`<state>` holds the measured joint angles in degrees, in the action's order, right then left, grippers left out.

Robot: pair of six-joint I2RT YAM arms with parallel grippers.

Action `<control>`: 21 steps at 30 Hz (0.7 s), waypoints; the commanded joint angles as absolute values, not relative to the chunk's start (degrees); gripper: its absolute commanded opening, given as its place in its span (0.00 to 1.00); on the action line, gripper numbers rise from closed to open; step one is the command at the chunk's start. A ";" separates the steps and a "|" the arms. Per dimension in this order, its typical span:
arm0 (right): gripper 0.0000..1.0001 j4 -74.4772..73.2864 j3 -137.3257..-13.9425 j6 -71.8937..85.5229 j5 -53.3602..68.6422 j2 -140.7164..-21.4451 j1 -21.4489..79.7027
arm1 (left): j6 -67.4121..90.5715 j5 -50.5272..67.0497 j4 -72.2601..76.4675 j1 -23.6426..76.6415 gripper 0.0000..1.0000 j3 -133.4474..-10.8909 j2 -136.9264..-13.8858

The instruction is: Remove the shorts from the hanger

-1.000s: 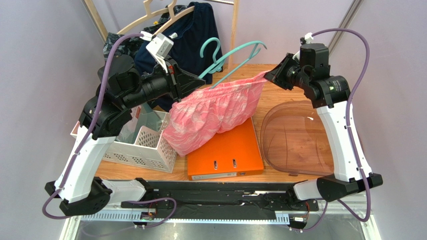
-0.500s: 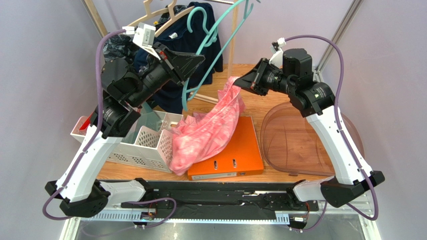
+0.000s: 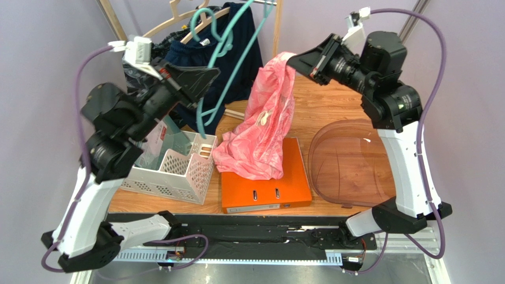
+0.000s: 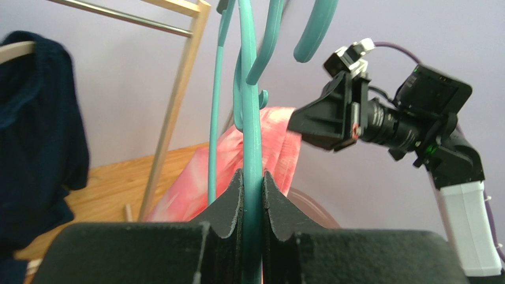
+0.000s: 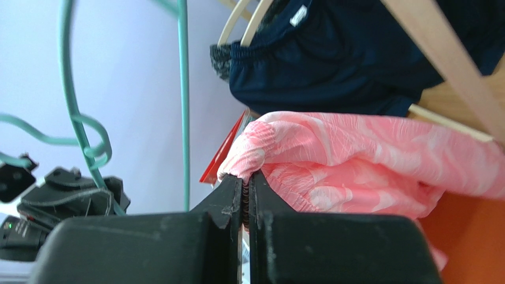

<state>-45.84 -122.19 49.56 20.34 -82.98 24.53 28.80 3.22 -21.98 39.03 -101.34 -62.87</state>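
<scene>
So the pink shorts (image 3: 267,118) just came clear of the teal hanger (image 4: 251,118), fully off I think. Left gripper (image 4: 252,189) is clamped on the hanger, right gripper (image 5: 246,183) pinches the shorts' edge.

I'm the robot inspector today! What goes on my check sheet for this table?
Surface: wooden table, bare patch behind the binder.
Job's things: pink shorts hang from right gripper, lower end on orange binder; teal hanger held apart from them.
Clutter: white basket, clear dome, navy shorts on wooden hangers.
Grippers: left gripper shut on the hanger; right gripper shut on the shorts.
Cables: purple cables loop over both arms; no snag seen.
Surroundings: wooden rack, plain walls.
</scene>
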 commanded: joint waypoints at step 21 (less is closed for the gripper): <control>0.00 -45.27 -140.27 23.04 -28.98 -70.76 13.97 | 26.81 -5.36 -44.12 39.11 0.00 -95.44 -49.66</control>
